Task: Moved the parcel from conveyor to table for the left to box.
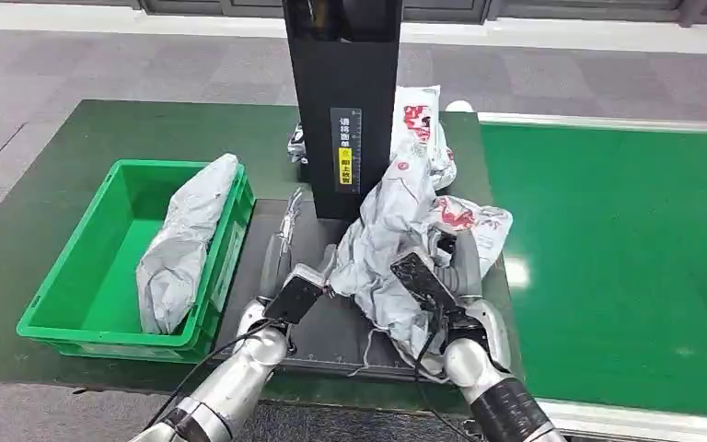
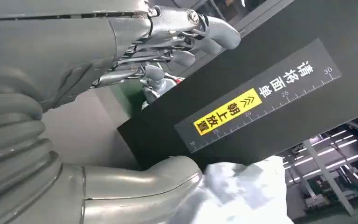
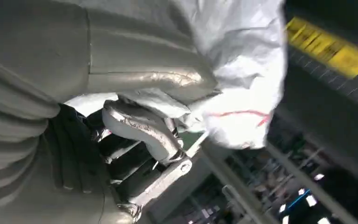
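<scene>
Head view showed the right hand (image 1: 456,267) raised over the dark flat platform (image 1: 322,322), gripping a crumpled grey plastic parcel with red printing (image 1: 391,230) that hung from it above the platform, just in front of the tall black upright column (image 1: 342,92). In the right wrist view, the right hand's (image 3: 140,126) thumb and fingers were pressed against the pale wrinkled parcel (image 3: 242,70), so that hand held the parcel. The left hand (image 1: 287,258) lay just beside the parcel's lower left edge, its fingers stretched forward and apart over the platform. In the left wrist view, the left hand's (image 2: 121,93) fingers (image 2: 200,32) were spread and held nothing, while its thumb lay close to a fold of the parcel (image 2: 242,191); whether it touched the plastic could not be told. The column (image 2: 261,93) carried a yellow and white label with a ruler scale (image 2: 261,95).

Behind the column, a second white bag with red marks (image 1: 419,124) lay on the dark green table (image 1: 55,184). To the left of the platform stood a green plastic crate (image 1: 74,276), with a long grey wrapped parcel (image 1: 184,239) leaning across it, one end on the crate's far right rim. To the right ran the bright green conveyor belt (image 1: 626,258), edged in white.
</scene>
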